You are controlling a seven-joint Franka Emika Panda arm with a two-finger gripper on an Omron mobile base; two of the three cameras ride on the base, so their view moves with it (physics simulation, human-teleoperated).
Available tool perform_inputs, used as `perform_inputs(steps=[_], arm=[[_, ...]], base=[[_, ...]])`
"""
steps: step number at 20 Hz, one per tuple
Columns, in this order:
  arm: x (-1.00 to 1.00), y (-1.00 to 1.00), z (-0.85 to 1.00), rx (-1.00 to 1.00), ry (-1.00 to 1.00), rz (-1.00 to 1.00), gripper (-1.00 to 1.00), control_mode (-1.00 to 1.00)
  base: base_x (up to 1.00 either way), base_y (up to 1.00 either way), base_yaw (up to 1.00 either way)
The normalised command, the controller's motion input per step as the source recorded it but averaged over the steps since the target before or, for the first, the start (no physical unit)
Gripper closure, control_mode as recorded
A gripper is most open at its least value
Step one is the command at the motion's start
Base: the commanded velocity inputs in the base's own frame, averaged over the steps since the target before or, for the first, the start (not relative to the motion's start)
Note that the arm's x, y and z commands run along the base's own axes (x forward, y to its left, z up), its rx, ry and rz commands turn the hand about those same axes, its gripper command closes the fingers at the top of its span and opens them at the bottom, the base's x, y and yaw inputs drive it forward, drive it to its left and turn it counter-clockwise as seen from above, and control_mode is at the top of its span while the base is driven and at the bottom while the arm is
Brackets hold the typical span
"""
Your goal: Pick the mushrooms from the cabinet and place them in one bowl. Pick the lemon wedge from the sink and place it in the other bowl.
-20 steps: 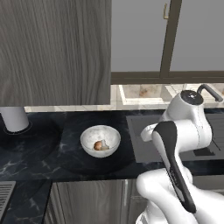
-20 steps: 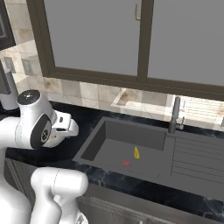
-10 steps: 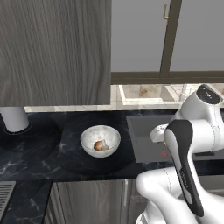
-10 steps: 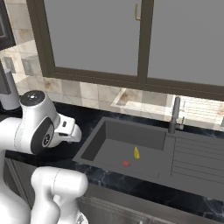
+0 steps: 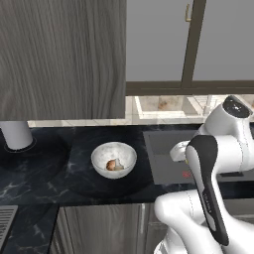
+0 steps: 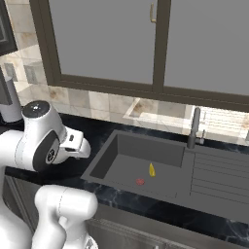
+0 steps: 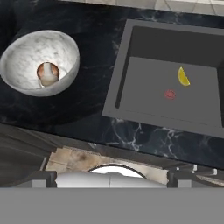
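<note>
Hand view looks down on the black marble counter (image 7: 87, 109), with the marbled white bowl (image 7: 26, 83) at the left and the dark grey sink (image 7: 131, 70) at the right. One brown-capped mushroom (image 7: 47, 72) with a pale stem sits inside the bowl, near its middle; whether a second mushroom lies there too cannot be made out from this angle. The lemon wedge (image 7: 183, 77) lies on the basin floor toward the far right side, with a small red spot (image 7: 169, 94) near it on the floor. The right end of the basin is cut off by the frame edge.

Left base view shows the same bowl (image 5: 101, 168) on the counter below the grey wood-grain cabinet (image 5: 62, 59), whose door is shut; the mushrooms (image 5: 114, 164) read as one brown-and-tan lump, too small to separate. A white cylinder (image 5: 16, 135) stands at the far left, its top hidden behind the cabinet. The white arm covers most of the sink here.

Right base view shows the wedge (image 6: 151, 169) mid-basin, apart from the slim dark faucet (image 6: 194, 129) and the ribbed drainboard (image 6: 221, 172). The hand juts from behind the arm's big joint over the counter left of the basin, and the gripper's fingers are not visible, so I cannot tell whether they are spread or closed.
</note>
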Motion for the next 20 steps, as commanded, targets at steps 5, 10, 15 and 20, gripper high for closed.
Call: perform_inputs(steps=[5,10,15,20], arm=[[-0.08,0.00,0.25,0.00,-0.03,-0.04,-1.00,-1.00],[-0.09,0.00,0.11,0.00,-0.02,-0.06,-1.00,-1.00],[-0.13,-0.07,0.03,0.00,0.00,-0.09,-1.00,-1.00],[-0.04,-0.03,0.01,0.00,0.00,-0.04,-1.00,-1.00]], base=[[0.00,0.00,0.00],[0.00,0.00,0.00],[0.00,0.00,0.00],[0.00,0.00,0.00]])
